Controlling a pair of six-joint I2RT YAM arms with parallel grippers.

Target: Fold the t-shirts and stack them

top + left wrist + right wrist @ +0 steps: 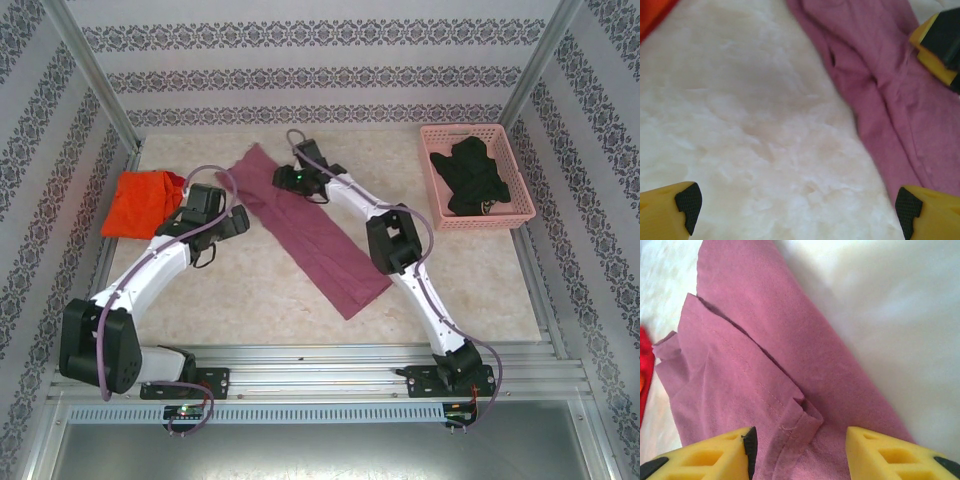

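The maroon t-shirt lies folded — its hemmed edge bunched between parted jaws.

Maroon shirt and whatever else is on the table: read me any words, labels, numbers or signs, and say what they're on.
None can be read.
Maroon shirt: folded into a long strip, plain cloth up, no print showing.
Orange shirt: plain.
Pink basket and dark clothes: no text to make out.
Walls: ornamental pattern, no letters.
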